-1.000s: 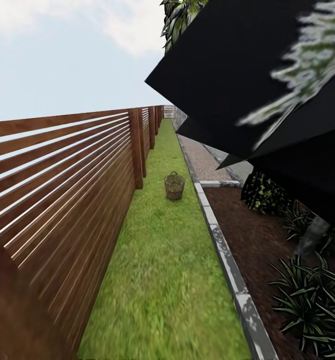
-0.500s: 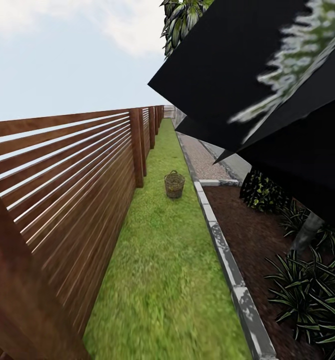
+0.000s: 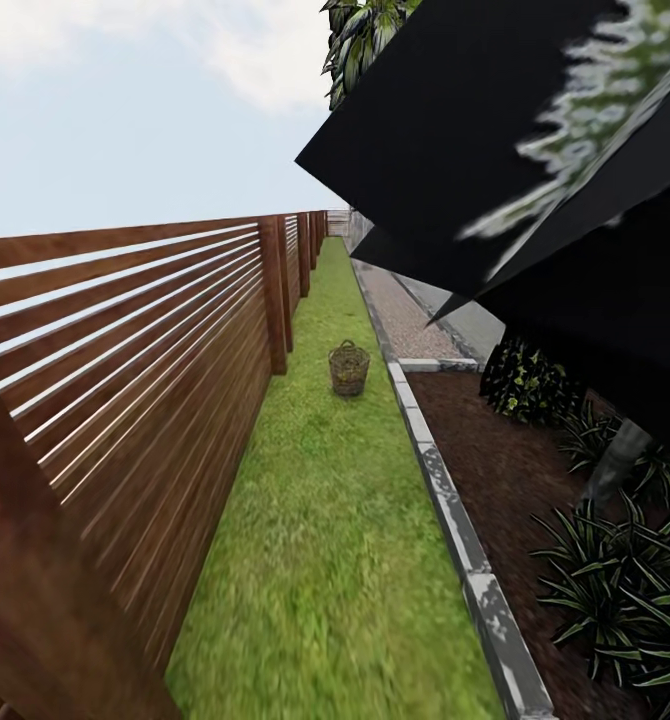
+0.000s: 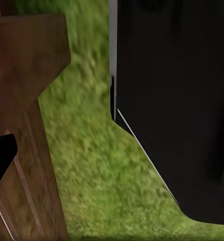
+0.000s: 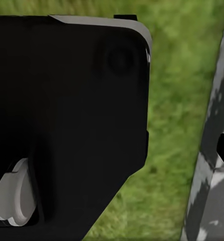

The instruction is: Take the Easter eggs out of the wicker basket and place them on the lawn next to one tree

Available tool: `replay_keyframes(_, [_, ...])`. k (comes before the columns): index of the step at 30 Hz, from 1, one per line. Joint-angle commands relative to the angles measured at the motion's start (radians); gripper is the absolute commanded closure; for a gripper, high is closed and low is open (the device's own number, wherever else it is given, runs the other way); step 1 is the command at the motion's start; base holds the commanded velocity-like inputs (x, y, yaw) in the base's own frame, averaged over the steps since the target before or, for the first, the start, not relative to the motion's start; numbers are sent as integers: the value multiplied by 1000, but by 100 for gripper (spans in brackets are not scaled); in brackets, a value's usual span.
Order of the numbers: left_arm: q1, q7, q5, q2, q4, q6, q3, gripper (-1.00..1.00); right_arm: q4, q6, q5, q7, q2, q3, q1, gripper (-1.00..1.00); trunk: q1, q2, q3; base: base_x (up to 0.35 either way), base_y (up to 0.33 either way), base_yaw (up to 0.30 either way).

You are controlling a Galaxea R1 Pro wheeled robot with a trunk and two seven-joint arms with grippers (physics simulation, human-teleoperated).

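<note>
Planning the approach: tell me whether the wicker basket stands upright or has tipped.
Upright: the wicker basket stands on the lawn, arched handle on top.

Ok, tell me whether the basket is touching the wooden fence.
Apart. In the head view the basket stands on the grass, with a strip of green showing between it and the nearest post of the fence.
</note>
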Motion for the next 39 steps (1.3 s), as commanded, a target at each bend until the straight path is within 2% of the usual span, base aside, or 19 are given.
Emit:
replay_keyframes(1, [0, 0, 0, 0, -1, 0, 0, -100, 0, 0, 0, 0, 0, 0, 0, -100, 4, -8, -4, 0, 0, 0])
replay_keyframes(39, [0, 0, 0, 0, -1, 0, 0, -100, 3, 3, -5, 0, 0, 0, 0, -100, 150, -274, -123, 0, 0, 0])
